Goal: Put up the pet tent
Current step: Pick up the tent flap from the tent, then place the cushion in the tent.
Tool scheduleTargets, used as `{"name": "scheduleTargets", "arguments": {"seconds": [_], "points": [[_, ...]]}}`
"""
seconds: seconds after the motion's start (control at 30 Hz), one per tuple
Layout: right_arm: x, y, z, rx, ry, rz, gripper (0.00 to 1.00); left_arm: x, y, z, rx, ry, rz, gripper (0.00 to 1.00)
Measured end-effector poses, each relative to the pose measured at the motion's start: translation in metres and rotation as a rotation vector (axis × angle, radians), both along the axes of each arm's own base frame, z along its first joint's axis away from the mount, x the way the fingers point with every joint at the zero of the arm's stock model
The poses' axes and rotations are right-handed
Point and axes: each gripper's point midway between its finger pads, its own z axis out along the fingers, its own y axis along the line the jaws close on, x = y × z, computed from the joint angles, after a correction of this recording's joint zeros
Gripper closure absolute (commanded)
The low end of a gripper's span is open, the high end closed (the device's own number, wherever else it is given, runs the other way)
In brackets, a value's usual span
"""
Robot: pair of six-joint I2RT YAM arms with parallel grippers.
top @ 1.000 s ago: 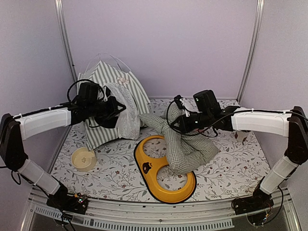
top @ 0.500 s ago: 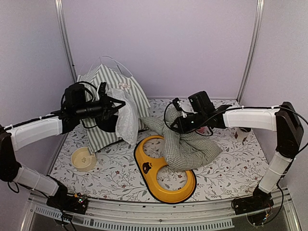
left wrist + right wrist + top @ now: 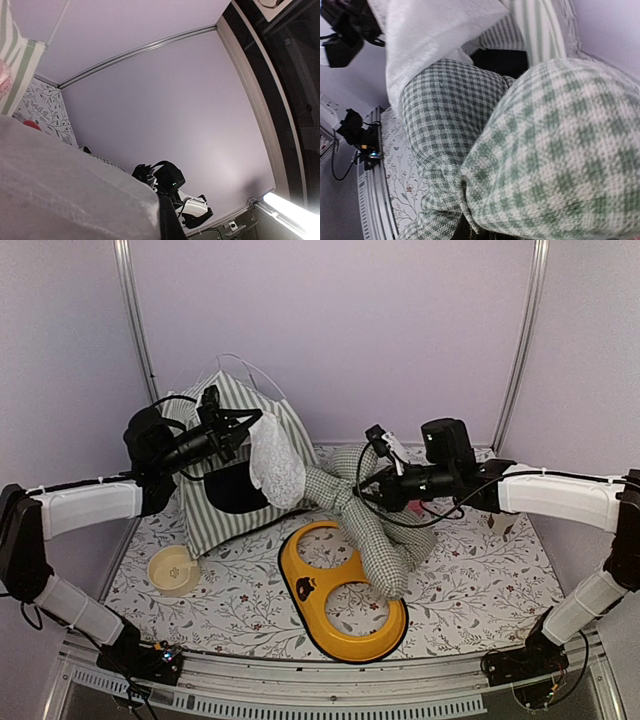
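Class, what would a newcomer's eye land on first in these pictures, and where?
The green-and-white striped pet tent stands back left, its white mesh door flap lifted by the left end effector. Mid-table, the right end effector holds up a green-checked cushion beside a yellow two-hole bowl stand in front.

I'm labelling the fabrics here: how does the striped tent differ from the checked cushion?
The pet tent is striped and stands upright at the back left; the cushion is checked and droops, folded, mid-table. The left gripper holds up the tent's white mesh flap; the right gripper grips the cushion's pinched middle. Both are green-and-white fabric.
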Motion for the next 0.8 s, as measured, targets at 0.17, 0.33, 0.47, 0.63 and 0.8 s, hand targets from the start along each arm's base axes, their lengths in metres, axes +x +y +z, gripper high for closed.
{"name": "scheduleTargets", "arguments": {"seconds": [0.17,0.33,0.47,0.63,0.8], "points": [[-0.031,0.017,0.041,0.164,-0.064,0.206,1.0,-0.002,-0.009,0.015,-0.117,-0.001,-0.036,1.0],[-0.044,0.039,0.036,0.252,0.003,0.366,1.0,-0.004,-0.022,0.022,-0.198,-0.003,-0.083,1.0],[-0.026,0.062,0.028,0.282,0.075,0.388,1.0,-0.012,-0.03,0.032,-0.236,-0.021,-0.122,1.0],[0.007,0.085,0.032,0.318,0.112,0.337,1.0,-0.028,-0.04,0.04,-0.261,-0.041,-0.17,1.0],[0.047,0.091,0.014,0.316,0.171,0.178,1.0,-0.033,-0.043,0.043,-0.27,-0.042,-0.185,1.0]]}}
